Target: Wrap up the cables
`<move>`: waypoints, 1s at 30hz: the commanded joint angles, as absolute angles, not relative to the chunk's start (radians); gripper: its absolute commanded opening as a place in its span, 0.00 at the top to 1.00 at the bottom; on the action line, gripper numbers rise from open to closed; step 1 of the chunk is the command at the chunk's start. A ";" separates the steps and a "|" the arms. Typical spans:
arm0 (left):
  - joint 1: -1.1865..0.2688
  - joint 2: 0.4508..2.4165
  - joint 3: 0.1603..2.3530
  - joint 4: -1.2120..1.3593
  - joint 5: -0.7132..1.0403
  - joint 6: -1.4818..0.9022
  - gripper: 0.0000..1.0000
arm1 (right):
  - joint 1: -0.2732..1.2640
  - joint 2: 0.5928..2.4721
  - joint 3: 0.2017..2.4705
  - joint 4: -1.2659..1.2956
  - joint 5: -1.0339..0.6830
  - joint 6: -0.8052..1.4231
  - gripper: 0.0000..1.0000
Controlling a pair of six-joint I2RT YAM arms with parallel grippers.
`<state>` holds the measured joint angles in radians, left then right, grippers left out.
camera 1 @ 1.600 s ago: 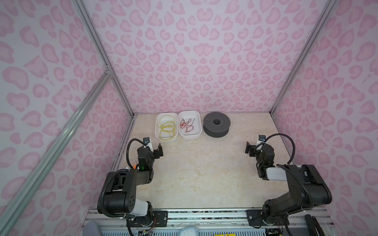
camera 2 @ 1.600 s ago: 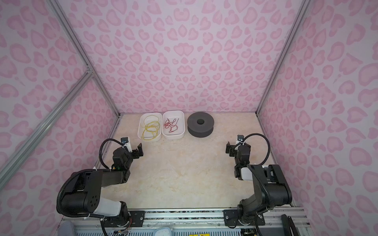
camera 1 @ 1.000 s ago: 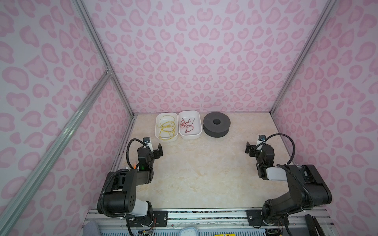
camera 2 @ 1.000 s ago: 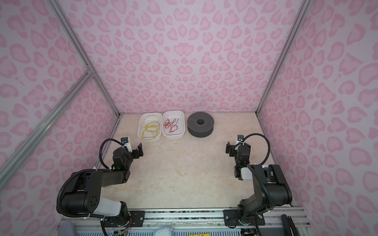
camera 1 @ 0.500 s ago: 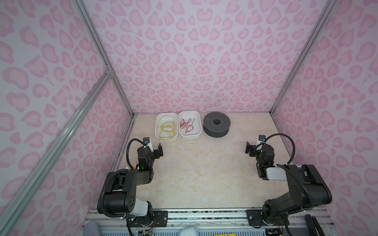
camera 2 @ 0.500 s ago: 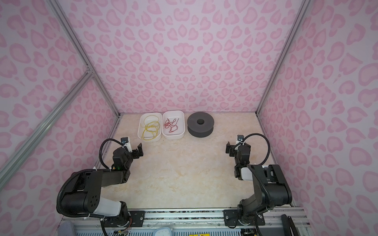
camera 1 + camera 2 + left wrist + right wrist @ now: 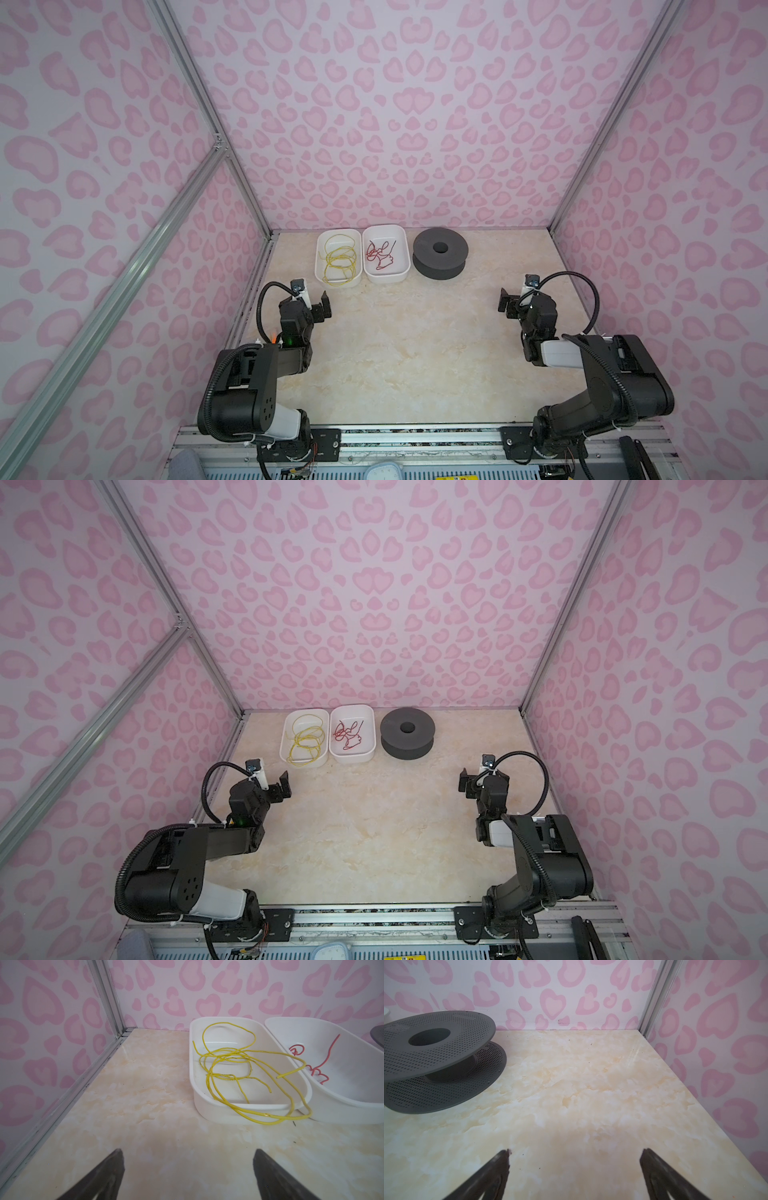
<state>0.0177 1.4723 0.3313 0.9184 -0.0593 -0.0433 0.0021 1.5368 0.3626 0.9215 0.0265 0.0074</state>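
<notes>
Jaws gape; only left wrist view shows cables [image 7: 239, 1051] overhanging tray [image 7: 207, 1108].

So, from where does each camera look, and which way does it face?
Top views: high above the near edge of the table, looking down toward the back wall; left arm, left gripper, right arm, right gripper show.
Left wrist: on the left arm, low, facing the yellow cables in the white bin; only its open fingertips show.
Right wrist: on the right arm, facing the grey spool; only its open fingertips show.
Shared: both top views show the same scene; both wrist views catch the spool, the left only its edge.
</notes>
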 commanded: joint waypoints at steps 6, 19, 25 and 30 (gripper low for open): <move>0.019 1.389 0.479 0.646 -0.055 -0.039 0.02 | 0.024 1.511 0.357 0.942 0.133 0.008 0.00; 0.005 1.033 0.839 0.008 -0.020 -0.216 0.02 | 0.286 1.183 0.870 -0.083 0.425 0.106 0.00; 0.006 0.810 0.807 -0.019 0.087 -0.334 0.02 | 0.221 1.064 0.911 -0.147 0.153 0.380 0.00; 0.006 0.609 0.730 -0.214 -0.241 -0.746 0.02 | 0.135 0.952 0.720 0.040 0.056 0.532 0.12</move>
